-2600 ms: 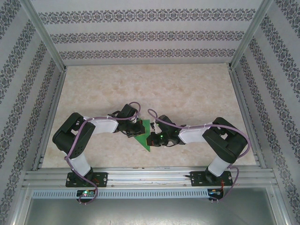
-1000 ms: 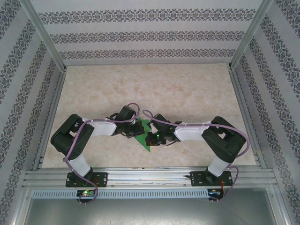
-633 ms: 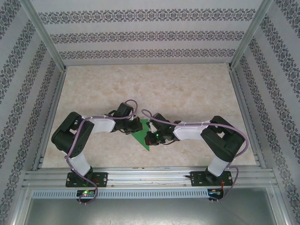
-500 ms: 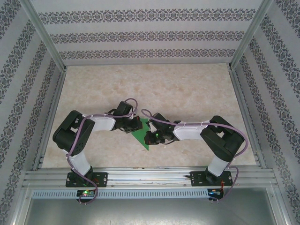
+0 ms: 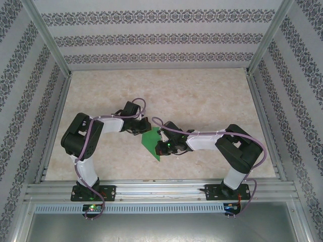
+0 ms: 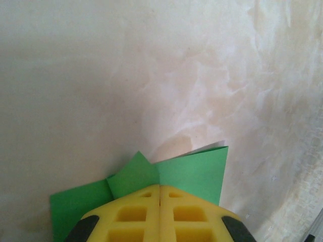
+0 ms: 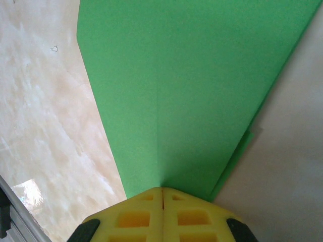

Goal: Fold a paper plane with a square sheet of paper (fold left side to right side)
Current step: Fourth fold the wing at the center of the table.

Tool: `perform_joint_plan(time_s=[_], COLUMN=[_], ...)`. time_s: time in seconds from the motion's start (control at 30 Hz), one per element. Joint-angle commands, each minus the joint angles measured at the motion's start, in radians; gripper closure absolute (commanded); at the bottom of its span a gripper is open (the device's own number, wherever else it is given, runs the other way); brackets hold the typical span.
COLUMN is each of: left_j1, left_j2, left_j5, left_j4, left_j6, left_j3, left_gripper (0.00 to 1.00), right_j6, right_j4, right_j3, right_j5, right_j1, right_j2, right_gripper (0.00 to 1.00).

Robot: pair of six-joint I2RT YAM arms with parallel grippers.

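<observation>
both pairs of jaws are clenched shut on nothing, tips over the paper plane (image 5: pixel 151 142), which lies on the counter (image 5: pixel 212 96) between the arms. left jaws have slid toward its far end, likely flattening a crease. bright green, pointed, with layered flaps.

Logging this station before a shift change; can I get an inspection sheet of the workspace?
Surface: marbled beige table, flat.
Job's things: green paper, partly folded to a taper, lying between the grippers.
Clutter: nothing seen.
Grippers: left gripper shut, tips over the paper's edge; right gripper shut, tips at its centre crease.
Cables: purple cables looped along both arms.
Surroundings: patterned walls, metal rail at near edge.
</observation>
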Motion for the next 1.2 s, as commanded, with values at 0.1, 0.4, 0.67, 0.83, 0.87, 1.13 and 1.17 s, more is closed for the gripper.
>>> perform_joint_plan(time_s=[0.1,0.4,0.67,0.83,0.87,1.13,1.17], left_j1=[0.076,0.089,0.019,-0.060,-0.073,-0.095,-0.096], left_j2=[0.052,-0.007,-0.250,-0.257,-0.245,-0.118,-0.107], left_j5=[-0.082,-0.059,0.003,0.044,0.045,-0.017,-0.032], left_j4=[-0.013,-0.021,0.088,0.178,0.186,0.140,0.131], left_j6=[0.058,0.085,0.025,-0.045,-0.048,-0.011,-0.008], left_j3=[0.070,0.082,-0.162,-0.227,-0.222,-0.135,-0.132], left_gripper=[1.00,1.00,1.00,1.00,1.00,1.00,1.00], right_j6=[-0.025,-0.029,-0.071,-0.082,-0.082,-0.082,-0.082], right_j4=[-0.222,-0.212,-0.214,-0.216,-0.214,-0.217,-0.216], right_j3=[-0.066,-0.060,-0.060,-0.058,-0.057,-0.056,-0.057], right_j5=[0.112,0.110,0.094,0.088,0.087,0.083,0.083], right_j1=[0.014,0.007,-0.037,-0.046,-0.046,-0.046,-0.046], right_j2=[0.083,0.068,0.039,0.040,0.041,0.035,0.033], right_gripper=[1.00,1.00,1.00,1.00,1.00,1.00,1.00])
